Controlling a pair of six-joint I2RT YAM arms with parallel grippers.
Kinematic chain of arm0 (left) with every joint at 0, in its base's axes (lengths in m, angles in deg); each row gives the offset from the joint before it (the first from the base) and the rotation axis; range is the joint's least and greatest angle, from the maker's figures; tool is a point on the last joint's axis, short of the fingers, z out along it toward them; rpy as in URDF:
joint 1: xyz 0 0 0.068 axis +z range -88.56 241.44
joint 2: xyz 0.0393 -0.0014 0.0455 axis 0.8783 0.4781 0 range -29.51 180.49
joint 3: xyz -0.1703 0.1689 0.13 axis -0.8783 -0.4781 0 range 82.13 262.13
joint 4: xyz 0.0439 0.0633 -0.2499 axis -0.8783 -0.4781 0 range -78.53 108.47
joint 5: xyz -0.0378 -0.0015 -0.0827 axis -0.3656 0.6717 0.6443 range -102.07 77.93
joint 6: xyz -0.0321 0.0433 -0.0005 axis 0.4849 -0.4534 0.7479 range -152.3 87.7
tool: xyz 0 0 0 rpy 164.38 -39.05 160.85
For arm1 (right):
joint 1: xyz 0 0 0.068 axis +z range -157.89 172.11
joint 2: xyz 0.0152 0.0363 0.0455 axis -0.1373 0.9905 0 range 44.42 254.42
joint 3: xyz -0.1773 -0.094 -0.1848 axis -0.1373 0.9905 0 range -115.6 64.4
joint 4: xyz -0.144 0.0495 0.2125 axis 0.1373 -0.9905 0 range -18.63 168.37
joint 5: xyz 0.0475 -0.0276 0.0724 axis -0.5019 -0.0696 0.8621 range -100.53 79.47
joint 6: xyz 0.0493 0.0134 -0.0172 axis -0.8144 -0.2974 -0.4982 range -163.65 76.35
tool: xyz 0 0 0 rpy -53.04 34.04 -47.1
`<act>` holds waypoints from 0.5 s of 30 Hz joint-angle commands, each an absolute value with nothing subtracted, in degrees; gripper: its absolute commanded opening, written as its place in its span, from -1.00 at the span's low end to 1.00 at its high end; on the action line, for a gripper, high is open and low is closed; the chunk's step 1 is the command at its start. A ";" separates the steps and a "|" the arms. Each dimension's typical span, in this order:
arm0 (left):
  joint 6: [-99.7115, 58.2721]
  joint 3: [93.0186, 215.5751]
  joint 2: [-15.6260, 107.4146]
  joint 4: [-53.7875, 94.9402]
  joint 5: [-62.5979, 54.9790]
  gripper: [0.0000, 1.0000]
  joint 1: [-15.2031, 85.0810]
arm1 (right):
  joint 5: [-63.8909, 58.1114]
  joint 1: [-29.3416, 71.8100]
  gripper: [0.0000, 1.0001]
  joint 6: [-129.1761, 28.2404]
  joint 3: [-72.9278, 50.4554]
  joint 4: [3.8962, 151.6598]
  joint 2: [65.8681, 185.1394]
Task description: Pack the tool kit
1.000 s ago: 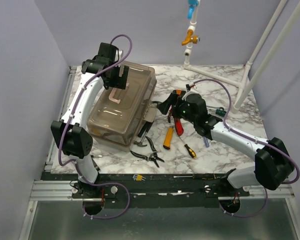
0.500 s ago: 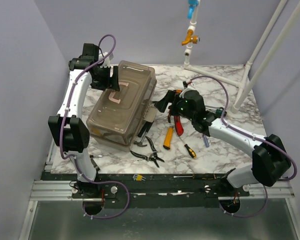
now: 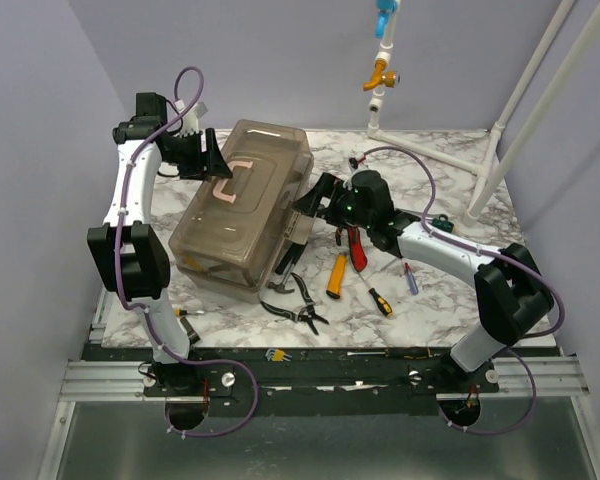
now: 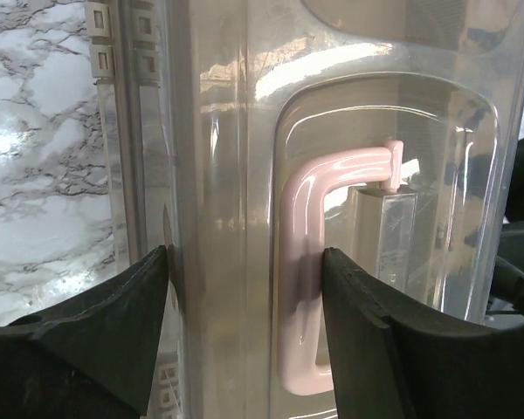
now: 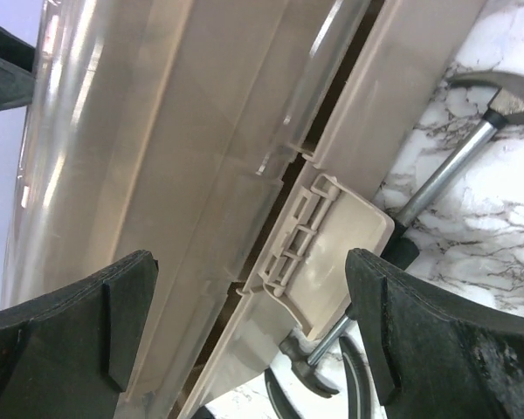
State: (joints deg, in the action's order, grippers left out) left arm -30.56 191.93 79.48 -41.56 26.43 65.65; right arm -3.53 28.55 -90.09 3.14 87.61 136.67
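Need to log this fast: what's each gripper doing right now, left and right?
Left gripper: jaws astride the translucent brown plastic toolbox lid by its pink handle; grip cannot be told.
Right gripper: open, holding nothing.

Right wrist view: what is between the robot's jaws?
The tan latch of the see-through tool box lies between them, shown in the right wrist view.

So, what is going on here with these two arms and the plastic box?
Both arms are working at the tool box. The left hand is over its lid, open fingers on either side of the strip next to the pink handle. The right hand, wide open, faces the latch on the box's side. Pliers, a screwdriver and a hammer lie loose on the marble table, not yet packed.
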 commanded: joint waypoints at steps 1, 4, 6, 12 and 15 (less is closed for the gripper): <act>-26.78 188.16 84.36 -38.73 42.15 -0.23 65.87 | 3.73 26.77 0.94 -96.12 6.81 96.10 138.20; -25.45 186.48 84.04 -35.89 44.69 -0.24 66.76 | 7.89 26.56 0.90 -97.45 7.99 101.91 139.20; -25.29 185.86 84.25 -34.77 46.68 -0.24 67.01 | 10.04 26.43 0.87 -98.87 8.55 105.70 140.20; -24.74 186.10 85.61 -33.89 49.45 -0.24 68.93 | 15.54 26.13 0.80 -103.39 7.66 115.12 144.72; -24.04 186.27 85.71 -33.23 50.17 -0.24 69.41 | 16.60 26.12 0.78 -105.80 5.93 117.00 147.67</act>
